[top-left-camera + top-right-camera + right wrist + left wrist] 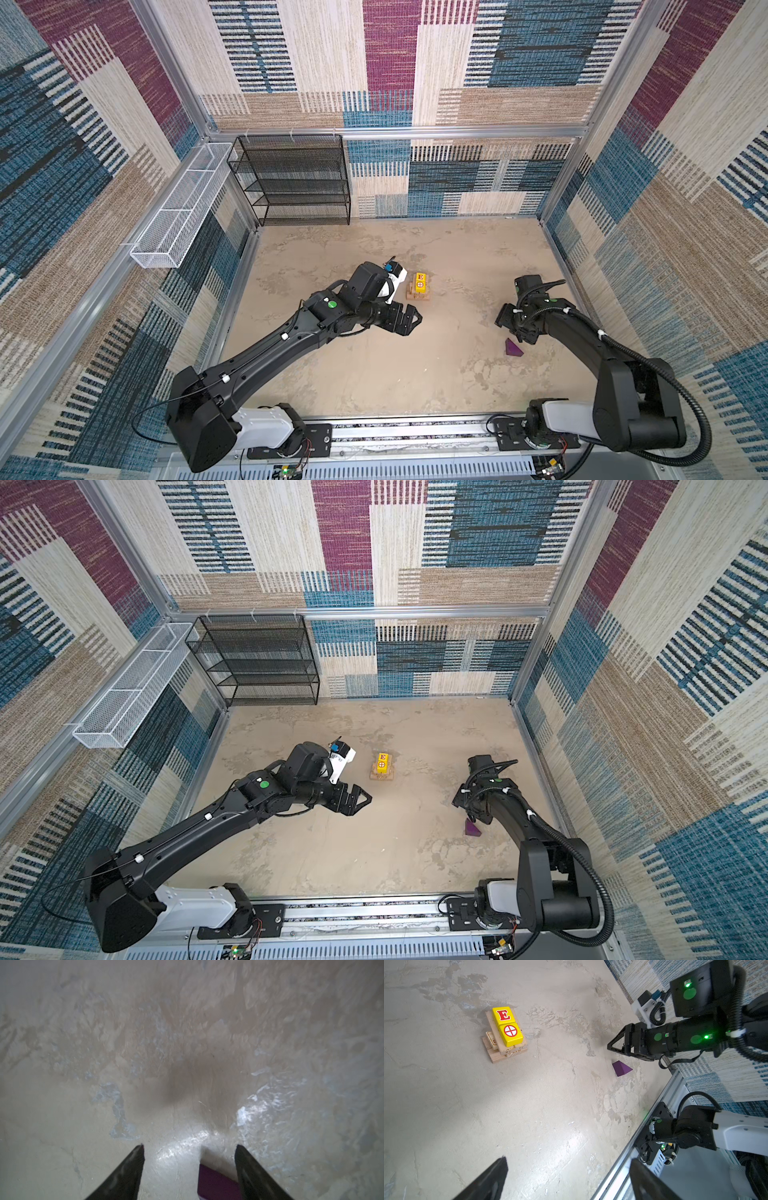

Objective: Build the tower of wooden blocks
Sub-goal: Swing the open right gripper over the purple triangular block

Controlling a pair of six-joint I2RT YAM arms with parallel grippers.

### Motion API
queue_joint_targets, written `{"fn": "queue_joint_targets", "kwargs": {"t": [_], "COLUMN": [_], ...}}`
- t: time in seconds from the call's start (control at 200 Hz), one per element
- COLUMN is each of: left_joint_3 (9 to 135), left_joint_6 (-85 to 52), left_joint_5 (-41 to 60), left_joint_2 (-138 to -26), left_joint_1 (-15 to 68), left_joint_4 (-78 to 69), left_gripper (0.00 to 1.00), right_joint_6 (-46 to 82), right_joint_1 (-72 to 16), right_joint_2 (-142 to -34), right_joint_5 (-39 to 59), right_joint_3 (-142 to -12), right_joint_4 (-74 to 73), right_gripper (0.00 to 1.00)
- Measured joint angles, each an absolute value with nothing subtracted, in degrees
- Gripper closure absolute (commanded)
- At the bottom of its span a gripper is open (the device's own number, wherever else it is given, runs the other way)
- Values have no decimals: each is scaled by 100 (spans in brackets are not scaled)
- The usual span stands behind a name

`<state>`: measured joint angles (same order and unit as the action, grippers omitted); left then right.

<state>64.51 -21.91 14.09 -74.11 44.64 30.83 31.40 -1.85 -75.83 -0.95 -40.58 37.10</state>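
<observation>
Capping stage of the block tower. The tower (419, 286) stood at mid-table, with crossed tan planks (496, 1055) at the base and two yellow cubes (507, 1025) touching side by side on top, one printed with a red E, the other with a red crossed circle; the purple wedge (513, 348) lay on the bare table (374, 374), to the right of the tower and nearer, well apart from it; the right gripper (190, 1147) hung low just beside the wedge, jaws spread and pinching nothing, the wedge showing close against one finger in the right wrist view, contact not discernible; the left gripper (361, 800) hovered near and left of the tower, jaws likewise spread and empty. Judged step: picking up the wedge, the last piece; the next move would call for centring the jaws over its sloped faces, closing, then carrying it to the cubes without nudging the stack.
</observation>
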Motion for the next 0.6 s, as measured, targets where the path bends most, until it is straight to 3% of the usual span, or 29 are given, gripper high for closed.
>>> {"fn": "queue_joint_targets", "kwargs": {"t": [0.601], "left_joint_3": [6051], "left_joint_6": [-2226], "left_joint_5": [1186], "left_joint_2": [-6853], "left_joint_1": [4464], "left_joint_4": [3140], "left_gripper": [3], "right_joint_6": [3291], "right_joint_1": [-215], "right_joint_2": [-7389], "right_joint_5": [1509], "right_joint_3": [-3446], "right_joint_4": [3192], "right_gripper": [35]}}
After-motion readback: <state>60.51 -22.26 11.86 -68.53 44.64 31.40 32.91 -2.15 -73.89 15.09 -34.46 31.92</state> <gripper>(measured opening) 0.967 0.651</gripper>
